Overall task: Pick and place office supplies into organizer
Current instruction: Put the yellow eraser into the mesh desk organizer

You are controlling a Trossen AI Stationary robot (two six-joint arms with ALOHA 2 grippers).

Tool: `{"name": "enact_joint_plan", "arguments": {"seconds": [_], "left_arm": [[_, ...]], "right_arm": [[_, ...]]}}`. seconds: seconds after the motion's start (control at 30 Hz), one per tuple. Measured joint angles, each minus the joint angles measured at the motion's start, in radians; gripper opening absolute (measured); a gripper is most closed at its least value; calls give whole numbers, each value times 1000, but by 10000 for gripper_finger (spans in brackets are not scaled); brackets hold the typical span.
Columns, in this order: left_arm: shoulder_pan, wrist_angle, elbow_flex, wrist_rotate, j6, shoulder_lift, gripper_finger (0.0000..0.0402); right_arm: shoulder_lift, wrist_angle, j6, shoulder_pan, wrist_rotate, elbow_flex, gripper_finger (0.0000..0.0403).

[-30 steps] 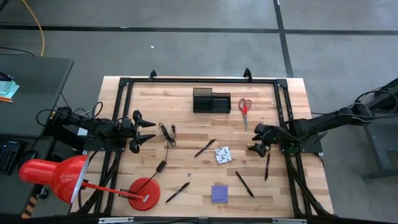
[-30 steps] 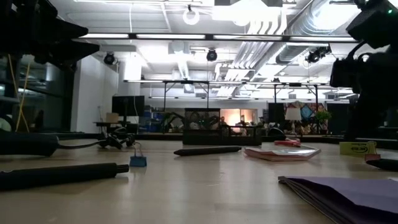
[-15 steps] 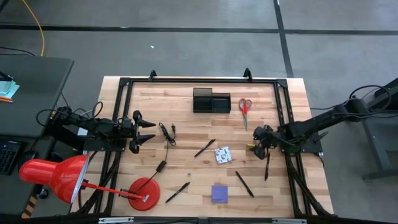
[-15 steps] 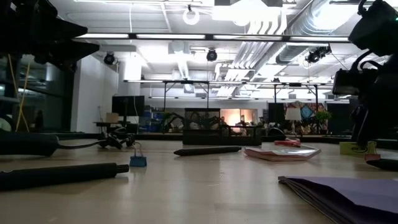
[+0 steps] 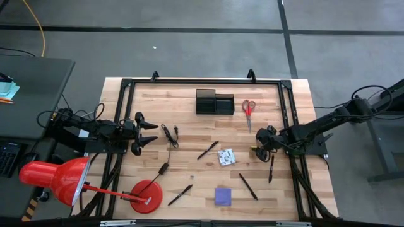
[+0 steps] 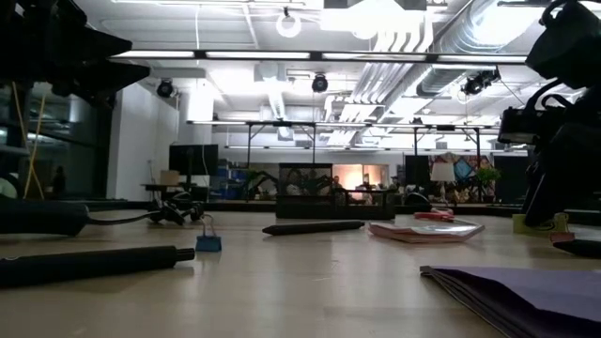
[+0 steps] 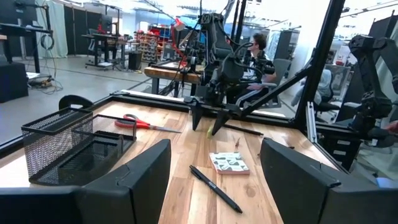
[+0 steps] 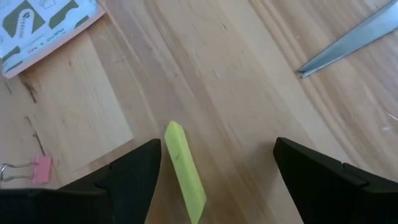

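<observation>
Partly legible text on the packet

Dark jointed arms with black two-fingered claws.

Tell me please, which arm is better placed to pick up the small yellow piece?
The right arm. The right gripper is low over the yellow piece, which lies between its open fingers in the right wrist view. The left gripper waits, open, at the table's left side, far from it.

A robotics lab — exposed ceiling ducts [image 6: 441, 56] at twelve o'clock, another robot arm [image 7: 217, 50] on a bench beyond the table [image 5: 189, 107], a seated person [image 7: 258, 50] behind.
</observation>
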Motion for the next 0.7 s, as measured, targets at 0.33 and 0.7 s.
{"name": "enact_joint_plan", "arguments": {"seconds": [0.33,0.7], "left_arm": [[0,0,0,0,1,0,232],[0,0,0,0,1,0,232]], "right_arm": [[0,-14,3,-1,-5,-2,243],[0,22,9,-2,-55,-3,147]]}}
